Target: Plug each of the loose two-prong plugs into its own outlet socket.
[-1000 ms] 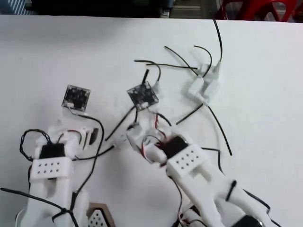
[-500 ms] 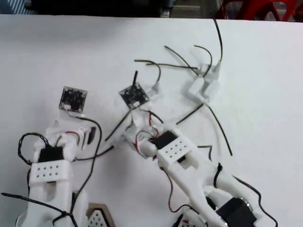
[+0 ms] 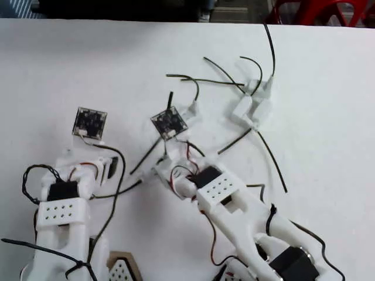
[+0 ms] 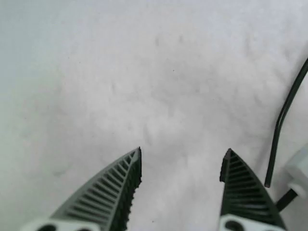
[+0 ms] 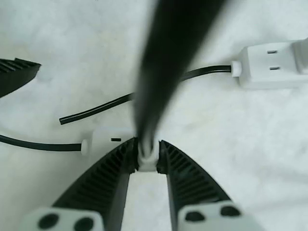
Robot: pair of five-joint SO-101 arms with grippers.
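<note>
One plug [image 5: 147, 162] is pinched in the right pincer [image 5: 147, 144] — outlet socket [image 5: 269, 67] near.

The left arm [image 3: 61, 211] rises from the lower left of the high view, its white wrist pointing straight up the frame. The left end effector [image 4: 183, 154] is spread wide, and its two ribbed dark fingers [image 4: 118, 187] have nothing between them. The right arm [image 3: 234, 202] slants in from the lower right, angled toward the middle. The right end effector [image 5: 147, 144] is pinched tight, its fingers [image 5: 110, 183] clamping a white plug [image 5: 147, 161] at their tips.
</note>
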